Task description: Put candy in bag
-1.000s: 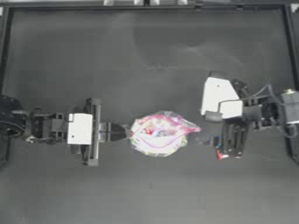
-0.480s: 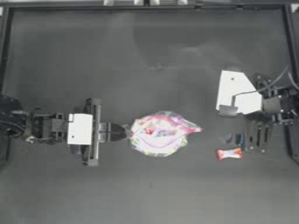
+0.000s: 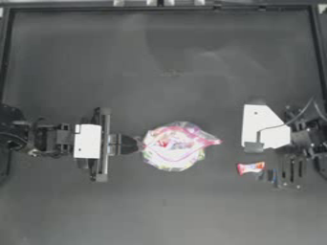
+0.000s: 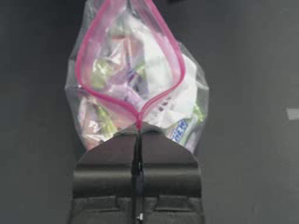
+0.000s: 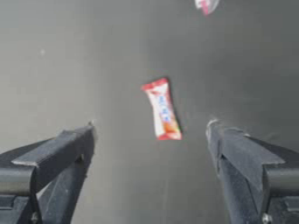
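The bag lies mid-table, clear with a pink seal strip and colourful contents. In the left wrist view the bag has its mouth spread open. My left gripper is shut on the bag's left end, pinching the seal's corner. The candy, white with red ends, lies on the table to the right of the bag. My right gripper sits just right of the candy and stands open. In the right wrist view the candy lies flat just beyond the right gripper, touching neither jaw.
A corner of the bag shows far off in the right wrist view. Dark bare table stretches behind and in front of the bag, bounded by a raised frame at the back.
The right gripper moved clear of the candy, which still lies on the table, and drew back to the right. The left gripper and the bag have not moved.
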Robot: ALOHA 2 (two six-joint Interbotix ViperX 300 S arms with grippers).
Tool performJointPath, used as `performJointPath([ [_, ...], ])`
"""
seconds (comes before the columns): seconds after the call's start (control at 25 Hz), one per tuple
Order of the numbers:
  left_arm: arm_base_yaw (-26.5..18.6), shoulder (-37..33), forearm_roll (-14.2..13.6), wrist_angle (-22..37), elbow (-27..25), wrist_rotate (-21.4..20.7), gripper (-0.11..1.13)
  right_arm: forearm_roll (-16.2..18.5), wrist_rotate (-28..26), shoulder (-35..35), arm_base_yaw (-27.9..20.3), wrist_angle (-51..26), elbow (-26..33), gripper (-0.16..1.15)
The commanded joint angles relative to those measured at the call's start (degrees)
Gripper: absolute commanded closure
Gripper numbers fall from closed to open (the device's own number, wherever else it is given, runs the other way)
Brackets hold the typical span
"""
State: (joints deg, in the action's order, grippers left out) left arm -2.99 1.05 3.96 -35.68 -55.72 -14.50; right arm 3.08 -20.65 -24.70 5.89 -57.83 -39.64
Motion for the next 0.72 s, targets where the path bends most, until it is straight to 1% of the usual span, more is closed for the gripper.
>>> performJointPath([
  [0.04, -0.18, -1.58, 0.0, -0.44, 1.05, -0.09, 0.98, 0.26, -0.09, -0.53, 0.09, 1.23, -0.97, -0.03],
  [0.24, -0.26, -1.58, 0.0, -0.44, 1.05, 0.0, 0.98, 1.05, -0.62, 0.09, 0.09, 4.83, -4.39, -0.02],
  [0.48, -0.26, -1.58, 0.09, -0.44, 1.14, 0.0, 0.98, 3.43, -4.48, 0.53, 0.09, 7.91, -8.0, -0.02],
  [0.72, -0.26, -1.58, 0.0, -0.44, 1.05, 0.09, 0.98, 2.9, -5.45, 1.32, 0.09, 12.74, -10.9, -0.02],
])
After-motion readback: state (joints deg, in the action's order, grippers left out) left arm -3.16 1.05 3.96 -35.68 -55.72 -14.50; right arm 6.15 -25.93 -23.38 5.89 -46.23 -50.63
